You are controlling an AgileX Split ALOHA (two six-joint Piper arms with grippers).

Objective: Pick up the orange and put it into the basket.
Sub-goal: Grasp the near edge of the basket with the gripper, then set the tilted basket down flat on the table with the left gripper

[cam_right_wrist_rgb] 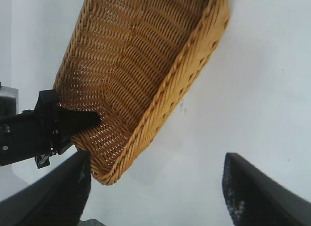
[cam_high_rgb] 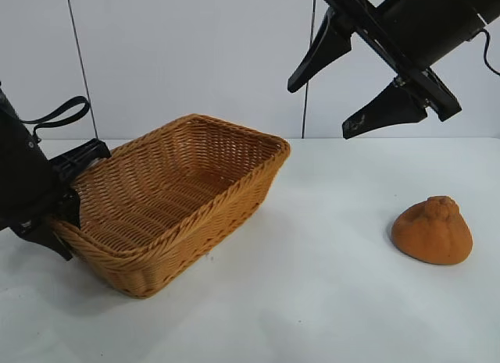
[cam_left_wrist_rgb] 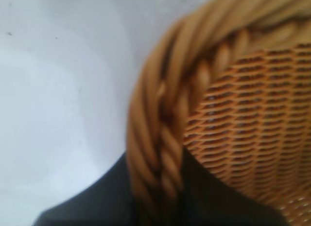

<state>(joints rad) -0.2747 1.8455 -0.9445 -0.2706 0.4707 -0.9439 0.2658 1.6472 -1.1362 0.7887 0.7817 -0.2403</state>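
Note:
The orange [cam_high_rgb: 432, 230], a dull orange-brown dome with a knobbed top, lies on the white table at the right, well apart from the basket. The tan wicker basket [cam_high_rgb: 211, 230] stands left of centre. My left gripper [cam_high_rgb: 74, 199] is at the basket's near left corner. In the left wrist view its dark fingers [cam_left_wrist_rgb: 102, 201] press on both sides of the braided rim [cam_left_wrist_rgb: 160, 138]. My right gripper [cam_high_rgb: 320, 112] hangs open high above the table, between basket and orange, with nothing between its fingers [cam_right_wrist_rgb: 243, 187]. The orange does not show in either wrist view.
The white table [cam_high_rgb: 312, 300] runs bare between basket and orange and along the front. A white wall panel [cam_high_rgb: 195, 58] closes the back. The right wrist view shows the basket [cam_right_wrist_rgb: 194, 75] from above, with the left gripper [cam_right_wrist_rgb: 73, 121] at its corner.

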